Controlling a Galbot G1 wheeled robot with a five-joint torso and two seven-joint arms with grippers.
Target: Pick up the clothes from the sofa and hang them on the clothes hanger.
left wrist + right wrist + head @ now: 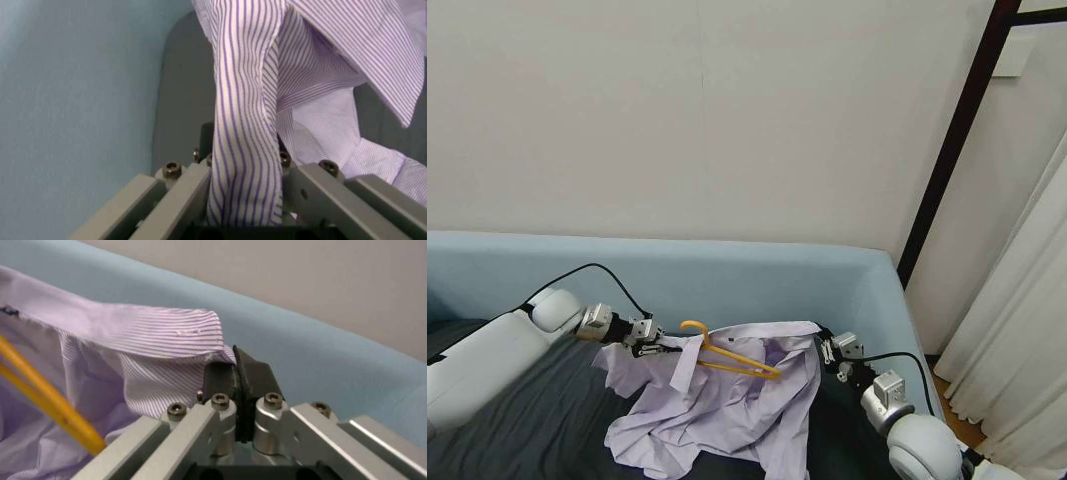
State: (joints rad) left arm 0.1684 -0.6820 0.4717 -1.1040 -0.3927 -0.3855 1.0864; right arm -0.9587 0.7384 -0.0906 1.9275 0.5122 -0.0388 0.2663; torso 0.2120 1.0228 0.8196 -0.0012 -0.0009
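Note:
A lilac striped shirt (727, 400) hangs spread between my two grippers above the dark sofa seat. My left gripper (655, 345) is shut on the shirt's left edge; in the left wrist view the striped cloth (243, 150) is bunched between the fingers. At the shirt's collar corner, my right gripper (824, 349) is shut on the fabric (167, 340), its black pads (237, 377) pressed together. A yellow hanger (722, 358) lies on the shirt between the grippers, its hook toward the left gripper; its yellow bar (47, 405) also runs across the right wrist view.
The light blue sofa backrest (727, 270) runs behind the shirt, with a dark grey seat cushion (517, 420) below. A dark vertical frame (947, 150) and white curtain (1017, 350) stand to the right. A plain wall is behind.

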